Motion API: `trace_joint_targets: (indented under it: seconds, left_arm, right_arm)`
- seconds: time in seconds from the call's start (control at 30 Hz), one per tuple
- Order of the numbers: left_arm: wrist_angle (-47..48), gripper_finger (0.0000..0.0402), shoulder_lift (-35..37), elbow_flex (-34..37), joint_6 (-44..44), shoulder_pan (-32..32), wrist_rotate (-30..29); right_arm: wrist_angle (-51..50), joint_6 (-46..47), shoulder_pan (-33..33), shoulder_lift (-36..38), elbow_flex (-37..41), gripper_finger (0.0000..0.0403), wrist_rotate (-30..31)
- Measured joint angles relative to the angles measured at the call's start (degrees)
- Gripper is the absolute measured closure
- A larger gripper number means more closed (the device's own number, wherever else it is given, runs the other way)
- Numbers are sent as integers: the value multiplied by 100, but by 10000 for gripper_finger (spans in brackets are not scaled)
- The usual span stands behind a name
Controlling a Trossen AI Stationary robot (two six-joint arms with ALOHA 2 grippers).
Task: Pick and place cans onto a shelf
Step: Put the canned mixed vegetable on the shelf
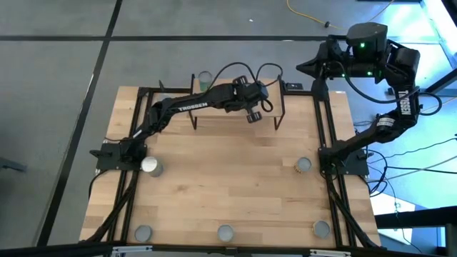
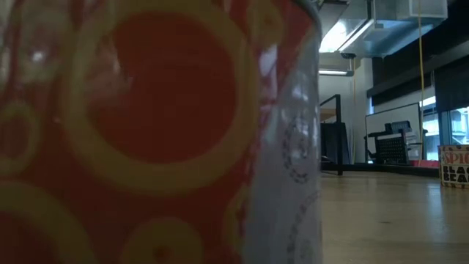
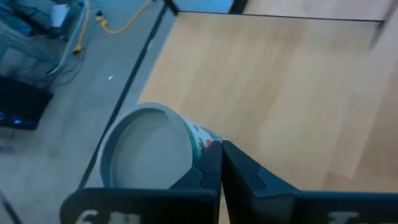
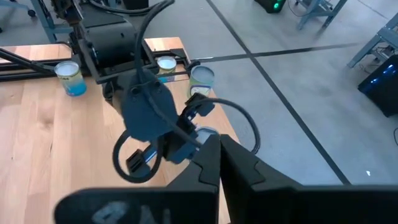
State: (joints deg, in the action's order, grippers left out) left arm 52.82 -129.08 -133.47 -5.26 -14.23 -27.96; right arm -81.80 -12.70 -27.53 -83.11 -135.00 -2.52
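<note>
Pale wood ran right out to the lip of the shelf [image 3: 280, 81], and that was where the trouble lay. One can [image 3: 149, 146] stood at the very edge of the board, with bare floor showing just beyond its silver top.

The left gripper [image 3: 221, 165] hung over the shelf at the back of the table, its fingers pressed together on nothing, with their tips just beside the can's label. I could not tell whether they touched it.

From where I stood, that was the risk. Any sideways drift of those closed fingers toward the rim could have nudged the can over and sent it to the floor. The arm's looping cable, hanging near the shelf's thin black legs, also looked able to snag if the arm pulled back carelessly.

The right gripper [image 4: 221, 149] was pressed together too and empty, with its arm folded back off the table's right rear corner.

Other cans on the tabletop [image 1: 303, 165] were well apart from the shelf and not yet placed. A red can [image 2: 146, 132] stood so close to the low camera that it blocked most of that view.
</note>
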Motion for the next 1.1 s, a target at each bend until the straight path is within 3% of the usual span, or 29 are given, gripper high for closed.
trace_joint_targets:
  seconds: [1.1]
  left_arm:
    - [181,401,31,0,69,-550,-288]
  right_arm:
    - [-87,12,0,-4,2,394,-9]
